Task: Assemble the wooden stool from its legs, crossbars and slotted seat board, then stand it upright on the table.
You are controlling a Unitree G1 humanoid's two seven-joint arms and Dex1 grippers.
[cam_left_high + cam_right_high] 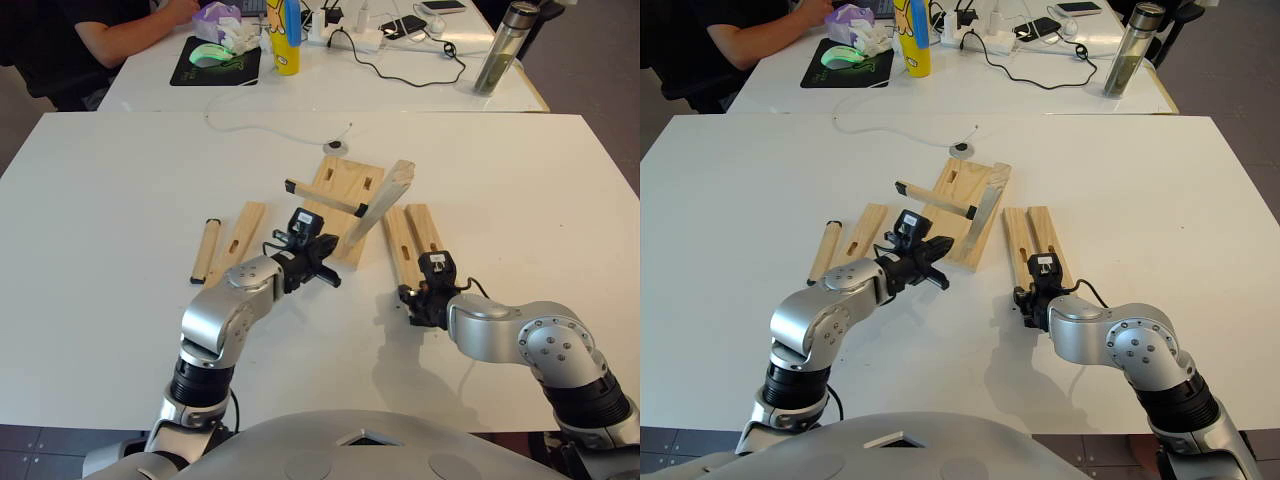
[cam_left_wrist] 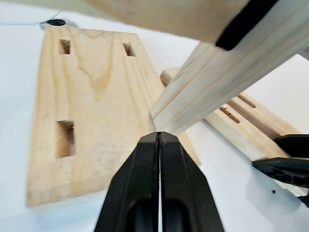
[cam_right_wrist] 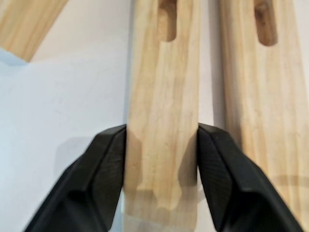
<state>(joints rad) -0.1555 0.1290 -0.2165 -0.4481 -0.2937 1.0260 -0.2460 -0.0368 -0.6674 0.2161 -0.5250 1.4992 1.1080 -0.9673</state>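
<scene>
Early going — a tilted leg (image 1: 380,200) stands in the seat board (image 1: 335,180) mid-bench (image 1: 120,200), its crossbar (image 1: 322,197) jutting out. The left claw (image 2: 158,145), pressed together, sits at its foot; the right claw (image 3: 161,145) pinches a flat leg (image 3: 161,87) at the board's 3 o'clock. A spare leg (image 1: 240,240) and dowel (image 1: 205,250) lie at 9 o'clock.

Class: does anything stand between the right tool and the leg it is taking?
Nothing visible does: the right tool grips the leg at its end, fingers on both sides. A second leg lies beside it, apart.
</scene>
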